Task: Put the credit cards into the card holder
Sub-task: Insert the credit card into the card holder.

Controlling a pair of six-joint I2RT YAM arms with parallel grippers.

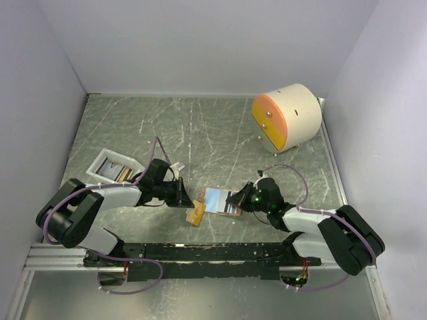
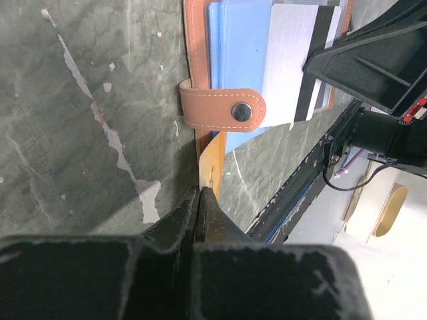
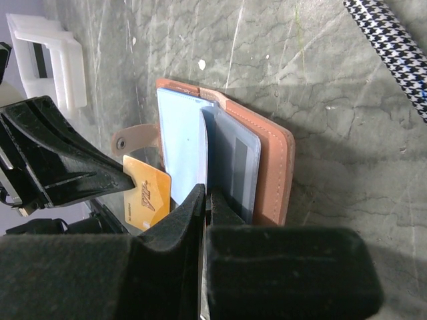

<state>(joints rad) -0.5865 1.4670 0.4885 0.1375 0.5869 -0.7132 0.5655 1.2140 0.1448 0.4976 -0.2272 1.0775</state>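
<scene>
The salmon card holder [image 1: 220,201] lies open on the table between my two grippers, with its snap strap [image 2: 223,110] and light blue pockets [image 2: 240,53] showing. My left gripper [image 2: 202,193] is shut on the edge of an orange credit card [image 3: 147,190], held just off the holder's near left corner [image 1: 195,213]. My right gripper [image 3: 205,193] is shut on a thin whitish card with a black stripe [image 2: 293,60]. That card sits at a slant among the pockets [image 3: 204,143]. A greyish card [image 3: 235,163] sits in a clear pocket beside it.
A white tray [image 1: 100,158] holding more cards stands at the left, behind the left arm. A big cream cylinder with an orange face [image 1: 288,117] lies at the back right. White walls close in the table on three sides.
</scene>
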